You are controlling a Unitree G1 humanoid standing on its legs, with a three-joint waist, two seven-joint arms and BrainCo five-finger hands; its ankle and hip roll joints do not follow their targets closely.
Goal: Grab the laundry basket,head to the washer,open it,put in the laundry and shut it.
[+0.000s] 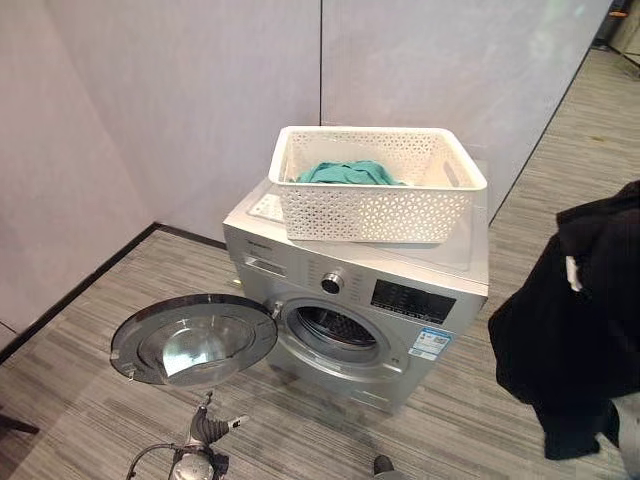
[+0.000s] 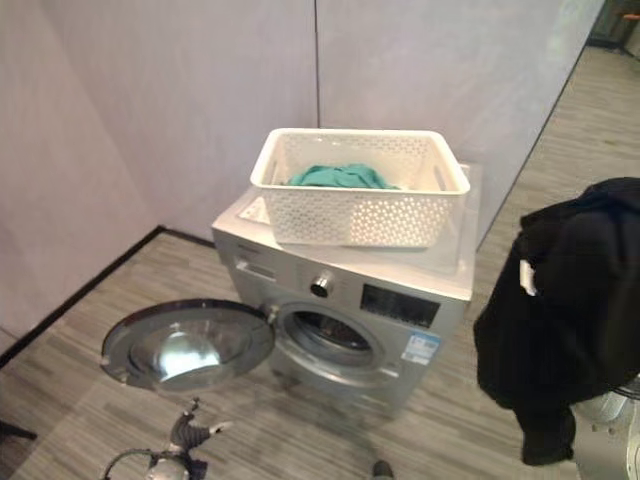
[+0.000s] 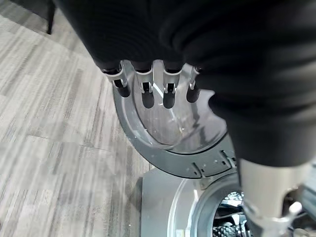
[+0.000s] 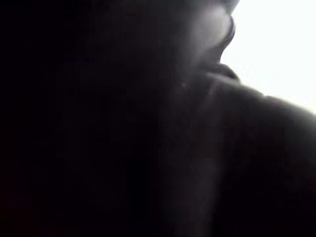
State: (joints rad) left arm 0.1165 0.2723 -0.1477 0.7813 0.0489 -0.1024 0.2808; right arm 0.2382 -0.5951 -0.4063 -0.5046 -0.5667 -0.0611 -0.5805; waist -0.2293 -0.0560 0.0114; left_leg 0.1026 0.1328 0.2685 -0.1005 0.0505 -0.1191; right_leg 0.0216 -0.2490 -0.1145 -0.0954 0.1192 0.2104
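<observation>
Left hand [image 3: 158,74]: dark ribbed cover, silver fingers [image 3: 169,91] with dark tips.

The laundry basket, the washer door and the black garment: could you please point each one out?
laundry basket [image 1: 375,215], left eye view, front wall.
washer door [image 1: 130,345], left eye view, grey rim.
black garment [image 2: 570,300], right eye view, middle of the cloth.

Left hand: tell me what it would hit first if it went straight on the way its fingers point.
Probably the open washer door: the left hand points its fingers at the door's glass bowl, though the gap is unclear.
</observation>
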